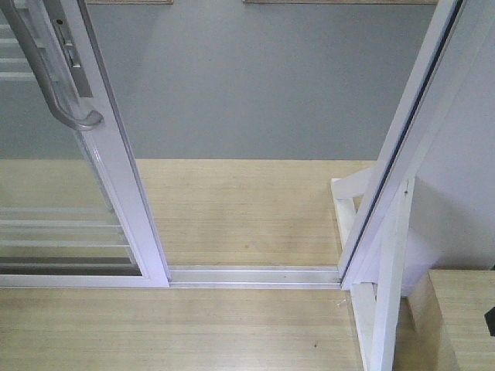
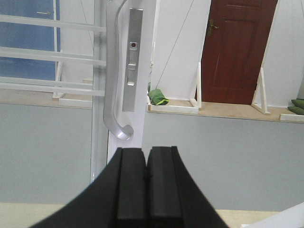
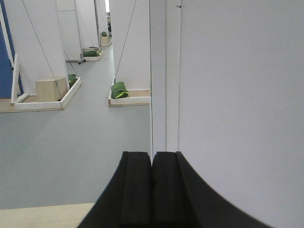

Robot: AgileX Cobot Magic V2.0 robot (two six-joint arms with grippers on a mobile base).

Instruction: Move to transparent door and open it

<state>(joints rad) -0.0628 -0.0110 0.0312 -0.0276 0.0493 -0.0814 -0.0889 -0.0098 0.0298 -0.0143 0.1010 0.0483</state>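
Left wrist view has the left gripper [image 2: 147,175] at the bottom edge, its black jaws clenched on each other with only a thin seam between the pads and nothing in them. The transparent door [image 2: 52,133] stands at about 11 o'clock from those jaws, apart from them: its white frame runs up the picture, thin white bars cross the glass at the upper left, and the curved silver-grey pull handle [image 2: 114,95] hooks to an end just above the left jaw without touching it. A grey lock plate [image 2: 132,61] with a small red dot sits just beside the handle. Farther off, at 1 o'clock, are a brown wooden door [image 2: 235,47] and a shallow white-edged tray [image 2: 173,105] holding a green bag [image 2: 157,97]. Front view shows the door [image 1: 69,216] pushed to the left, at 10 o'clock, with a wide gap over the white floor track [image 1: 255,274] between it and the white door post [image 1: 402,147] at 2 o'clock. Right wrist view shows the right gripper [image 3: 152,185] with jaws likewise clenched and empty, low before a white panel [image 3: 237,104] rising at 12 o'clock; another tray [image 3: 47,102] at 10 o'clock carries a wooden box [image 3: 50,89].
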